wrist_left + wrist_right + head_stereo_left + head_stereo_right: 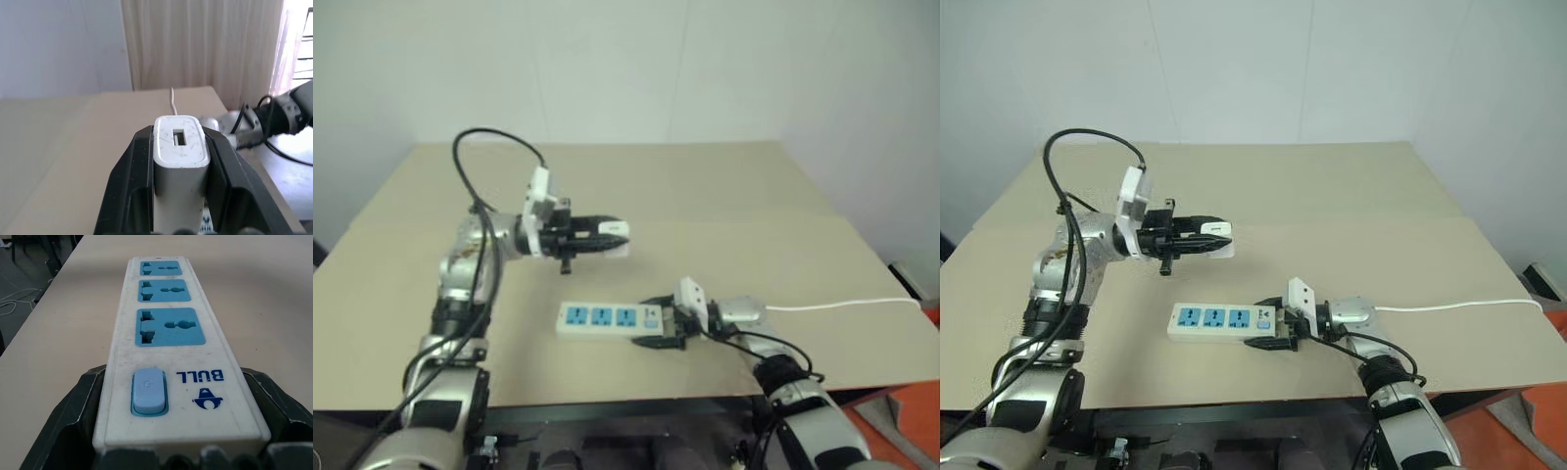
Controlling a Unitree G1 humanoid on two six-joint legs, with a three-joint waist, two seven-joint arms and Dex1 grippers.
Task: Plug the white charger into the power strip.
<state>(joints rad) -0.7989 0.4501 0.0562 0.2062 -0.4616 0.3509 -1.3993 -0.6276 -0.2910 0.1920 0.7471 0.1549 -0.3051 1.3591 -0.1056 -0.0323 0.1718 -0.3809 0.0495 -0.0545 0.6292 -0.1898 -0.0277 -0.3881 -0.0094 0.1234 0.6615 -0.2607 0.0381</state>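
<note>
Black fingers of your left gripper clamp the white charger; your right gripper grips the power strip by its switch end.

a tan table before white walls, with a curtained window.

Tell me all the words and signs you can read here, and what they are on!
"BULL", in blue letters, with a small blue logo beside it: on the power strip, next to its switch. It appears upside down in the right wrist view.
A tiny mark on the switch: too faint to read.
The charger: no words visible.
</note>
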